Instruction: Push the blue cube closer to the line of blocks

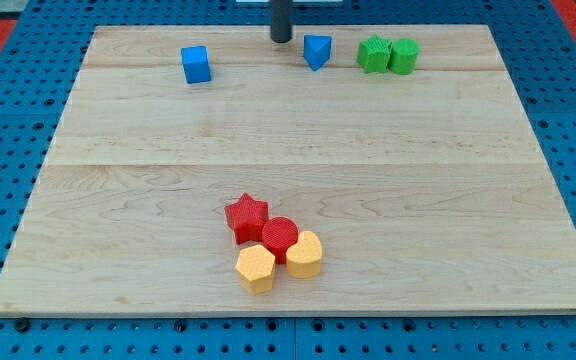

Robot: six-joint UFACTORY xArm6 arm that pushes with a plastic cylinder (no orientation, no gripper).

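Blue cube (196, 64) near the view's top left of the wooden worktop (298, 180), alone, well apart from everything else. Tip (282, 39) at the view's top centre, between the blue cube and a blue wedge-like block (316, 51), much nearer the latter, just beside its left edge, contact not clear. No claw on this arm, only the straight dark rod, so neither wide nor narrow and holding nothing. Right of the blue wedge, a green star-like block (374, 54) touching a green cylinder (404, 56), the three forming a rough row along the top edge. Near the view's bottom centre, a tight cluster: red star (246, 217), red cylinder (280, 238), yellow hexagonal block (256, 268), and a yellow rounded block (305, 254), all touching neighbours.
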